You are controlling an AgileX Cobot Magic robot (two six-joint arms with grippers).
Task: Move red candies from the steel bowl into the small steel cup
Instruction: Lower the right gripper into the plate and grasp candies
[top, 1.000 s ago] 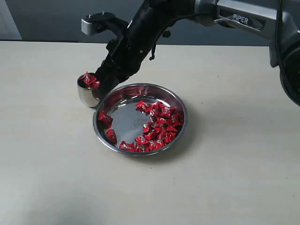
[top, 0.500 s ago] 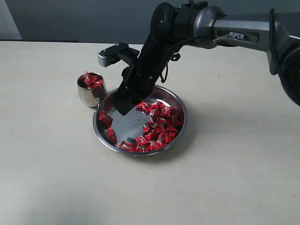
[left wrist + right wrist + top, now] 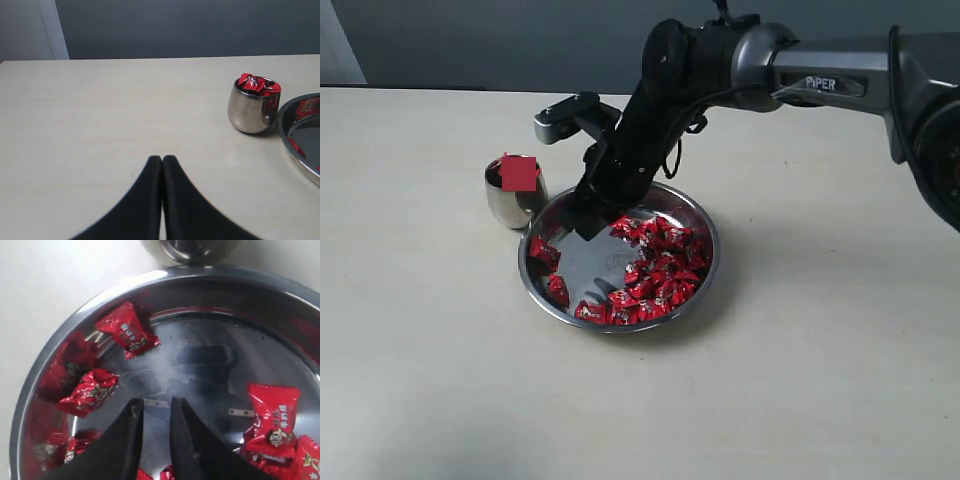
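- Where the right gripper (image 3: 588, 225) hangs above the bowl (image 3: 712, 240), its tip is over bare steel on the side nearest the cup (image 3: 510, 208).
- Right wrist view: the right gripper (image 3: 152, 402) has its jaws a narrow gap apart, and only the bowl (image 3: 200, 365) floor shows between them. No candy is gripped.
- Candies (image 3: 660, 265): the main heap fills the bowl's right half, just right of the tip. A few strays lie along the left rim below the tip.
- Right wrist view: loose candies (image 3: 127, 331) lie to either side of the fingers, near but apart from them.
- The cup stands upright on the table (image 3: 440, 350), just left of the bowl, heaped with candies (image 3: 257, 83) to its brim.
- The left gripper (image 3: 162, 159) hovers over bare table, well clear of the cup (image 3: 252, 110), jaws pressed together.
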